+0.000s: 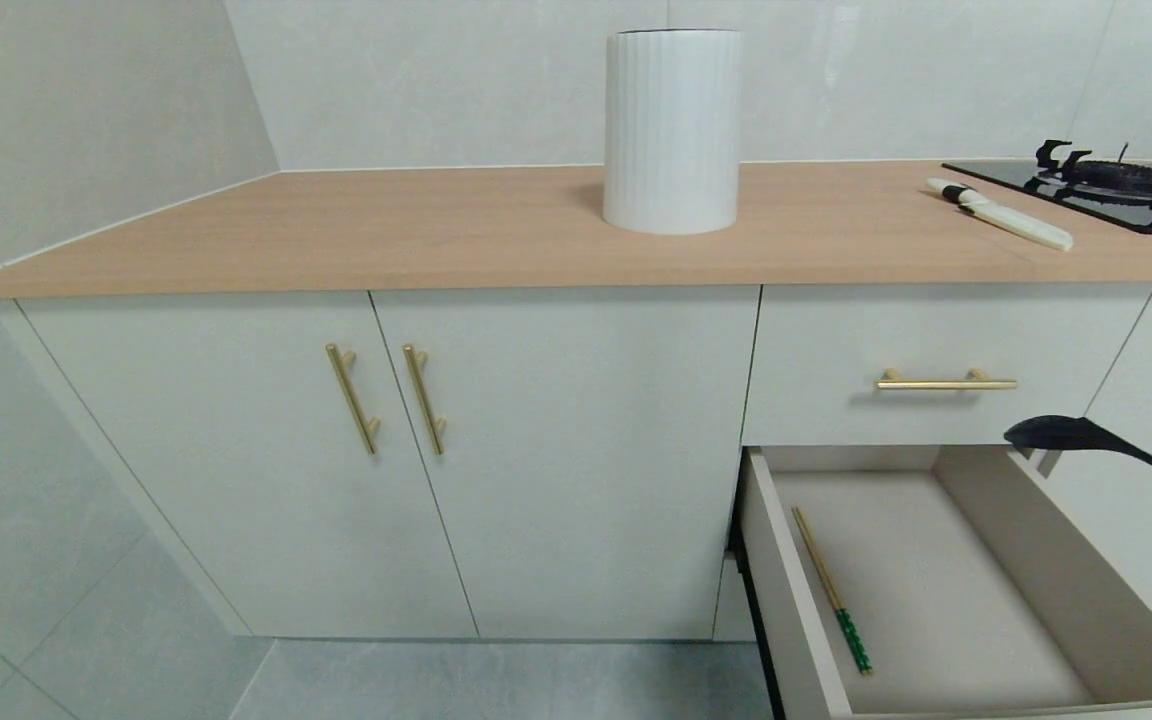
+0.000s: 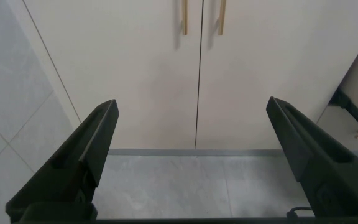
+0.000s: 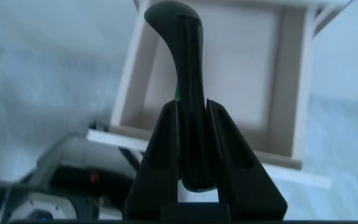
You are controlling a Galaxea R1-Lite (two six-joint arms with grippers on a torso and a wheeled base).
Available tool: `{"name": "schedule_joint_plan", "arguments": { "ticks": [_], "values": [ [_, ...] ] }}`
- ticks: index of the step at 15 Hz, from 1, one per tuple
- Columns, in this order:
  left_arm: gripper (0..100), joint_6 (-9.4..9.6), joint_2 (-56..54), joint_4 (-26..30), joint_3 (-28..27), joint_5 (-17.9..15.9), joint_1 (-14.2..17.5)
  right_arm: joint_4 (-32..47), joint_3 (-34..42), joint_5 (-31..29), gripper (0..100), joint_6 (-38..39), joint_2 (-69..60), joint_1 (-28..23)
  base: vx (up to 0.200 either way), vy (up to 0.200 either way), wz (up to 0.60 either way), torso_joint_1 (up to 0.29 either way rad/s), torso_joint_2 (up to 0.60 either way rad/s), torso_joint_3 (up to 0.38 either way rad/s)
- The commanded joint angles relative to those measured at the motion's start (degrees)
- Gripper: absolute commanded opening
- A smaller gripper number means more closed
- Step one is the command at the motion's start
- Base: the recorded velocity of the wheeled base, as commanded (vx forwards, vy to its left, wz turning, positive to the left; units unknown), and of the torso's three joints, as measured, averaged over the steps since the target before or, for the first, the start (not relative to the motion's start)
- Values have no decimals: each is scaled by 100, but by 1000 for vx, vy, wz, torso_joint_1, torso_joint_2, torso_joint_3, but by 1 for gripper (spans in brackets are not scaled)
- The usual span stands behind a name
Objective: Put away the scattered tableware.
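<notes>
Hanging low before the pale double cabinet doors, the left gripper has its two black fingers spread wide apart with nothing between them, above grey floor tiles. On the light wooden worktop stands a tall white ribbed cylindrical holder, upright. Farther right, the lower cream drawer is pulled open. A pair of wooden chopsticks with green ends lies inside it, along its left wall. A white knife with a black band lies on the worktop just beside the black gas hob. Over the drawer's right side, the right gripper is clamped on the handle of a black plastic spoon.
</notes>
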State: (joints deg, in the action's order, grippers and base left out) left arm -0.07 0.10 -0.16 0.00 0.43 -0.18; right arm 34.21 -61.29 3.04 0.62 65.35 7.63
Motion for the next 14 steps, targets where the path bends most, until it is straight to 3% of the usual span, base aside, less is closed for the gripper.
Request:
{"name": "schedule_joint_plan", "arguments": {
  "ticks": [1, 7, 9, 14],
  "values": [
    [100, -1, 8, -2, 0, 1, 1, -591, 460, 4, 0, 8, 777, 2, 0, 0, 0, 0, 0, 0],
    [100, -1, -1, -2, 0, 1, 1, -2586, 1251, -119, 0, 122, 3010, -122, 0, 0, 0, 0, 0, 0],
    [100, -1, -1, -2, 0, 1, 1, -3289, 1471, -602, 0, 131, 3598, -122, 0, 0, 0, 0, 0, 0],
    [100, -1, -1, -2, 0, 1, 1, -4291, 1796, -840, 0, 281, 4398, -139, 0, 0, 0, 0, 0, 0]
  ]
}}
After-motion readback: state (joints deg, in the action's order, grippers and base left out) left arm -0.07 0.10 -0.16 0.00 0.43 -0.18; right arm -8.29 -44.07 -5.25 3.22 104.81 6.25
